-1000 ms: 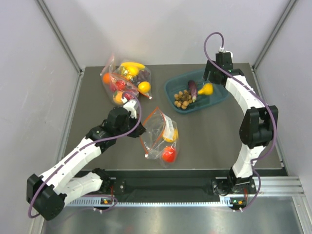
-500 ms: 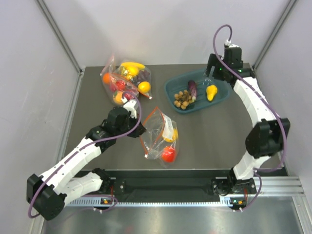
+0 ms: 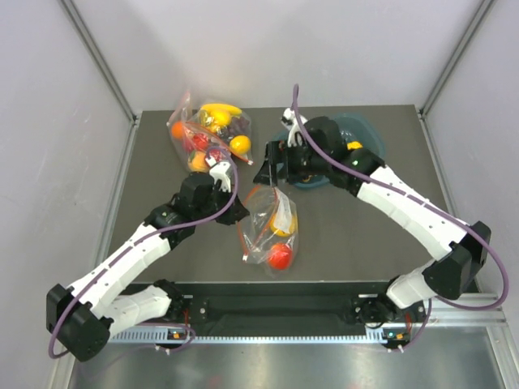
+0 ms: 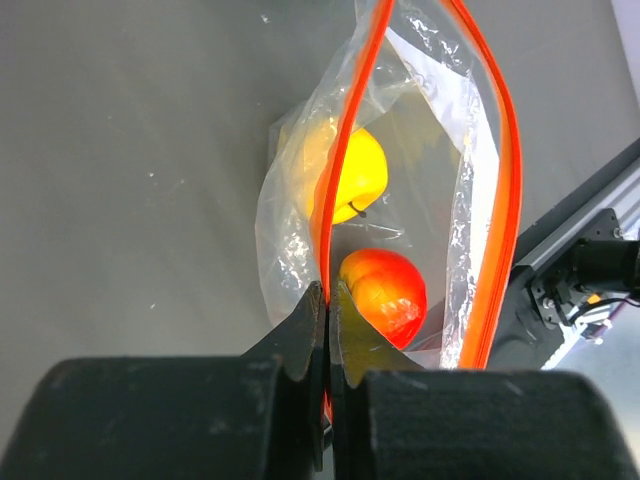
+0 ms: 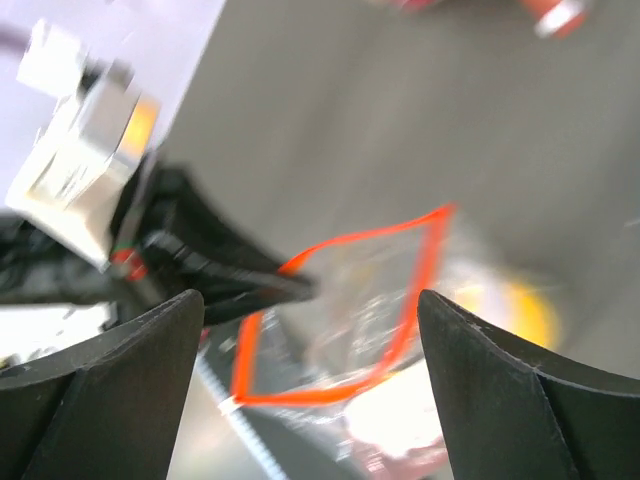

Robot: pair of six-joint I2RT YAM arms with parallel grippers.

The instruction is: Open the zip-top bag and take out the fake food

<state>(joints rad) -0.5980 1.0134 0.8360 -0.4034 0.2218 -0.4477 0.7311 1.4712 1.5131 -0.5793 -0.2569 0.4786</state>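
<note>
The zip-top bag [image 3: 272, 229] lies at the table's middle with its mouth held open. My left gripper [image 3: 233, 214] is shut on the near side of the red-orange zip strip [image 4: 345, 150]. Of the fake food, a yellow apple [image 4: 347, 175] and a red-and-yellow apple [image 4: 388, 295] lie inside the bag. My right gripper [image 3: 270, 172] hangs open just behind and above the bag's mouth. In the blurred right wrist view, the open mouth [image 5: 430, 262] shows between the spread fingers [image 5: 110, 350]. A bit of yellow food [image 3: 354, 147] shows in the tray beside the right arm.
A second clear bag [image 3: 207, 134] with a banana and other fruit lies at the back left. The teal tray [image 3: 366, 130] at the back right is mostly hidden under the right arm. Grey walls close in the table on three sides.
The right arm has swung from over the tray at the back right across to the bag's mouth, its gripper open. The left gripper has kept its hold on the zip strip.
</note>
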